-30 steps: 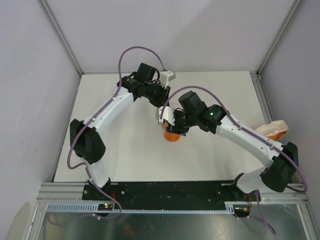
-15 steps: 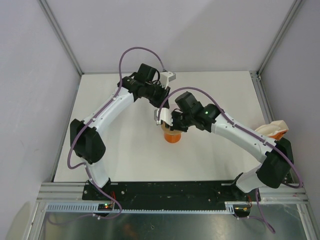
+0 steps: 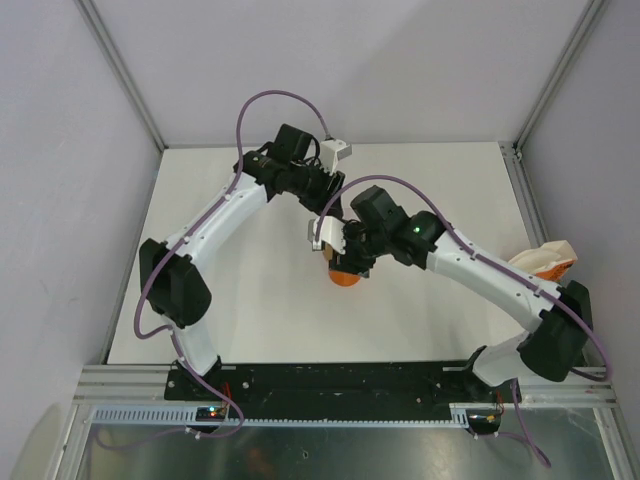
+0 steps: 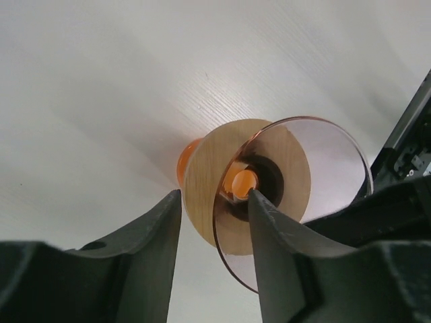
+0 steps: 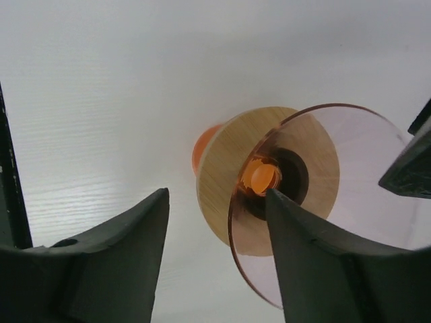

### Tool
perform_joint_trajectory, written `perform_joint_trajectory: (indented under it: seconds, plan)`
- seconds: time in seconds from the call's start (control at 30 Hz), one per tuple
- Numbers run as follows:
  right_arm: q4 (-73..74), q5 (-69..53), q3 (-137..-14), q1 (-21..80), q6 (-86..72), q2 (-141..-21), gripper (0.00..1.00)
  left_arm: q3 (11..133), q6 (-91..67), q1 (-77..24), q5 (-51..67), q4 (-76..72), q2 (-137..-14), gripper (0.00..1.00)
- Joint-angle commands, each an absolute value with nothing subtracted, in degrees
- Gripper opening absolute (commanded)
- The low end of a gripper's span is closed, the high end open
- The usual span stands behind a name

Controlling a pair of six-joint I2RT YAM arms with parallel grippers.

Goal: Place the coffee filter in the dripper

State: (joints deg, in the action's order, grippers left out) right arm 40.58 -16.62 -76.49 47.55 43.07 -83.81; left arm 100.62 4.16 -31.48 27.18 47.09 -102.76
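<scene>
**Item:** clear funnel-shaped dripper with a tan collar, on an orange base, standing upright near the middle of the white tabletop, with both arms converging over it.

**Hazard 1:** two pairs of fingers are crowding one small cup. A descent or closure from here is likely to be catching the thin rim and tipping or dragging the dripper. The two wrists are also hanging close together, risking a knock against each other.

**Hazard 2:** the thin white paper coffee filter is not showing in any view, so where it is lying cannot be told. Neither pair of fingers is holding it, so loading is judged not yet begun.

**Left fingers****:** black, standing apart and gripping nothing. The rim's edge is crossing the gap between them, with the bowl spreading toward 3 o'clock.

**Right fingers****:** black, standing apart and empty. They are straddling the rim's edge likewise, with the bowl spreading toward 3 o'clock.

**Also present:** bulky white-and-orange packet, sitting at the tabletop's 3 o'clock edge, well apart from the dripper.
</scene>
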Motion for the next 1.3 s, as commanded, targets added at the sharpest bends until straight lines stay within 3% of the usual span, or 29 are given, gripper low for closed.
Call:
perform_joint_trajectory:
  seconds: [0.0,0.1,0.13,0.2,0.33,0.6,0.83,0.97,1.27]
  plan:
    - [36.2,-14.0,-76.8,49.3,37.4,-76.9,0.67,104.7,4.5,-31.8,27.0,46.1,-100.2,0.54]
    - [31.2,-10.3,-76.8,49.6,31.4,-72.6,0.79,105.5,4.9,-31.8,26.2,46.1,-99.5,0.64]
    - [29.5,-8.4,-76.8,49.6,29.5,-71.5,0.89,105.8,5.2,-31.7,25.9,46.1,-99.3,0.69]
    - [25.9,-3.7,-76.8,49.1,24.6,-69.1,0.97,106.3,5.4,-31.7,25.0,46.1,-98.8,0.76]
    - [21.0,6.6,-76.8,47.2,12.3,-64.7,0.99,108.0,5.2,-31.0,22.3,46.1,-98.0,0.87]
    - [23.2,10.0,-76.8,30.4,-3.0,-60.3,0.99,109.7,5.5,-26.5,20.4,46.1,-95.2,0.93]
    - [36.0,23.7,-74.9,15.3,-16.4,-61.8,0.91,102.6,9.8,-22.6,10.5,46.0,-89.6,0.96]
    - [38.8,19.5,-71.8,6.4,-21.4,-62.3,0.85,94.7,10.5,-18.7,9.1,44.2,-86.2,0.96]
    - [43.2,16.1,-68.0,-7.9,-24.3,-63.3,0.65,72.1,11.3,-15.9,6.8,24.7,-77.5,0.96]
